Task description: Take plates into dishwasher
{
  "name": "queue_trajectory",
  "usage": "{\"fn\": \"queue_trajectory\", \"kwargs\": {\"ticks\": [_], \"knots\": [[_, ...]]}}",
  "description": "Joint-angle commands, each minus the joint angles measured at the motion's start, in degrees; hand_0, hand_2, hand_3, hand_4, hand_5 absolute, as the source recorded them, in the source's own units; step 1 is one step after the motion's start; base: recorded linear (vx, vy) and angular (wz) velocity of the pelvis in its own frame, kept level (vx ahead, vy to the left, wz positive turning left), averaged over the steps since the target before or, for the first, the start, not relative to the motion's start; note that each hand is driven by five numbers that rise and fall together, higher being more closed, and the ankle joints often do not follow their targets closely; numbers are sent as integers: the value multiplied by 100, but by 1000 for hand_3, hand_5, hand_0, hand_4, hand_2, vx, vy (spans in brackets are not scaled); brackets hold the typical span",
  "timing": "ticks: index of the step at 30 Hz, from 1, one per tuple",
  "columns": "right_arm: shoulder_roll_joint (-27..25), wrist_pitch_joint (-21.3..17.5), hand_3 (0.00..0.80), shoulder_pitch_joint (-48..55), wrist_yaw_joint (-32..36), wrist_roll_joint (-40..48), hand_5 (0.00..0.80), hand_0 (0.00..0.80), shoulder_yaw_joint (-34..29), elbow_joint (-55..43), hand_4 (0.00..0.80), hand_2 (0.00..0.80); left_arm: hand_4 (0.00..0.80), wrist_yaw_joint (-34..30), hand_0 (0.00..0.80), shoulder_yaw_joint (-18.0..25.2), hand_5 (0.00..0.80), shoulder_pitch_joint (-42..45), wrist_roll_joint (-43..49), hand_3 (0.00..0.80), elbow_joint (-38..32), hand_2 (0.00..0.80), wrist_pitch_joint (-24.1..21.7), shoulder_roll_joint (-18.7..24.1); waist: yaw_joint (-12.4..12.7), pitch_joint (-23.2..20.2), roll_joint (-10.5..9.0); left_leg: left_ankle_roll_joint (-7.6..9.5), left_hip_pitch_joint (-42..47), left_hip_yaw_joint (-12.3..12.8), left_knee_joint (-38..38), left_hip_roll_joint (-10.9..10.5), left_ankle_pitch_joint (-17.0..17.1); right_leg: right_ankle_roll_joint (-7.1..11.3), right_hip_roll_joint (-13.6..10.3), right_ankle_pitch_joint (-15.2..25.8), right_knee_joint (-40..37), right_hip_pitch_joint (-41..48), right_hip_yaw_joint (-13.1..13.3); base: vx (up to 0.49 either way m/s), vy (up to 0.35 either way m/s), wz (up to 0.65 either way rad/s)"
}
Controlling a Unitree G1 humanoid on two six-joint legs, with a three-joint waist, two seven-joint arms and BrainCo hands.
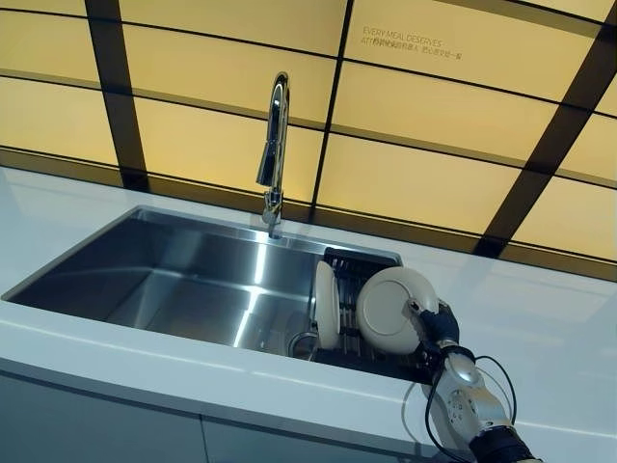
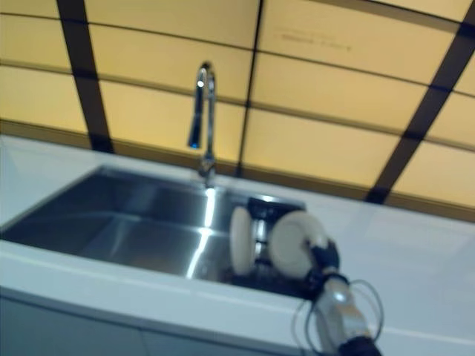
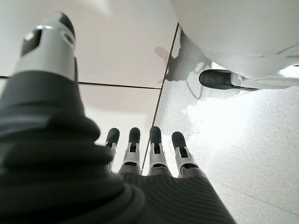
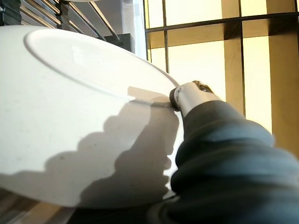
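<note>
Two white plates stand on edge in a dark rack (image 1: 353, 266) at the right end of the steel sink (image 1: 174, 280). My right hand (image 1: 439, 326) grips the rim of the larger, right-hand plate (image 1: 388, 309), which tilts toward me. In the right wrist view my thumb (image 4: 185, 96) presses on that plate (image 4: 70, 116) at its rim; the fingers are hidden behind it. The second plate (image 1: 326, 304) stands just left of it, untouched. My left hand (image 3: 157, 144) shows only in its wrist view, hanging over floor tiles with straight fingers and holding nothing.
A tall chrome faucet (image 1: 275, 145) rises behind the sink's middle. White counter (image 1: 540, 328) surrounds the sink, with a front ledge (image 1: 193, 362) between me and the basin. A yellow panelled wall with dark strips stands behind.
</note>
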Motion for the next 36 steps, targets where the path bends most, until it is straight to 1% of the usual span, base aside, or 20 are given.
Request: {"fn": "queue_trajectory", "kwargs": {"ticks": [1,2,4,6,10,11,12,15,18,23,30,36], "knots": [[241,-89,800,-65,-410,-426,800,800,449,257,800,800,0,52,0,-250,0,-246,160,0,-358,0,45,-257,402,343,159,274,-242,-364,426,-325,-442,791,-697,764,576,-373,231,0,0,0],[162,-110,800,-198,-592,-616,800,800,409,106,800,800,0,65,0,-252,0,-245,178,0,-389,0,82,-250,409,344,163,275,-249,-362,434,-323,-437,791,-697,773,580,-377,226,0,0,0],[74,-204,800,-320,-716,-805,800,800,357,-3,800,800,0,49,0,-240,0,-250,224,0,-398,0,98,-239,418,344,169,280,-247,-370,429,-326,-435,788,-694,779,574,-378,221,0,0,0],[-123,-153,800,-695,-1067,-1152,800,800,246,-273,800,800,0,20,0,-236,0,-253,321,0,-481,0,191,-209,456,324,174,281,-273,-388,436,-336,-430,779,-696,796,565,-378,230,-19,-8,9],[-313,106,800,-1213,-1488,-1403,800,800,239,-548,800,800,0,-29,0,-279,0,-261,363,0,-499,0,214,-171,494,294,209,290,-297,-367,435,-345,-420,755,-688,765,531,-350,230,-9,1,3],[-367,213,800,-1450,-1703,-1469,800,800,264,-614,800,800,0,-48,0,-295,0,-280,397,0,-483,0,211,-169,517,272,218,294,-311,-361,429,-357,-417,737,-682,763,501,-333,234,0,0,0],[-375,270,800,-1518,-1740,-1475,800,800,270,-633,800,800,0,-55,0,-299,0,-284,392,0,-481,0,212,-165,520,268,223,294,-315,-359,432,-359,-418,733,-681,758,499,-331,236,0,0,0],[-435,614,800,-2052,-2105,-1613,800,800,386,-698,800,800,0,-120,0,-340,0,-335,393,0,-432,0,208,-137,554,233,252,297,-330,-330,424,-382,-415,695,-671,722,464,-297,252,-6,12,0],[-476,836,800,-2402,-2316,-1534,800,800,456,-654,800,800,0,-156,0,-397,0,-366,376,0,-374,0,187,-116,584,199,260,308,-335,-325,426,-408,-419,674,-668,722,440,-275,269,-2,10,-1],[-505,1102,800,-2980,-2675,-1465,800,800,573,-438,800,800,0,-169,0,-511,0,-425,435,0,-280,0,178,-103,666,148,269,318,-340,-315,417,-424,-406,626,-643,684,380,-208,258,0,0,0],[-627,1232,800,-3806,-3248,-1501,800,800,718,-156,800,800,0,-205,0,-594,0,-472,443,0,-194,0,189,-25,750,97,302,322,-342,-300,415,-441,-375,583,-621,680,325,-166,265,1,2,0],[-931,1190,800,-4421,-3589,-1498,800,800,752,41,800,800,0,-269,0,-642,0,-479,552,0,-163,0,211,67,807,62,301,324,-328,-308,373,-471,-341,580,-632,736,314,-159,245,0,0,0]]}}
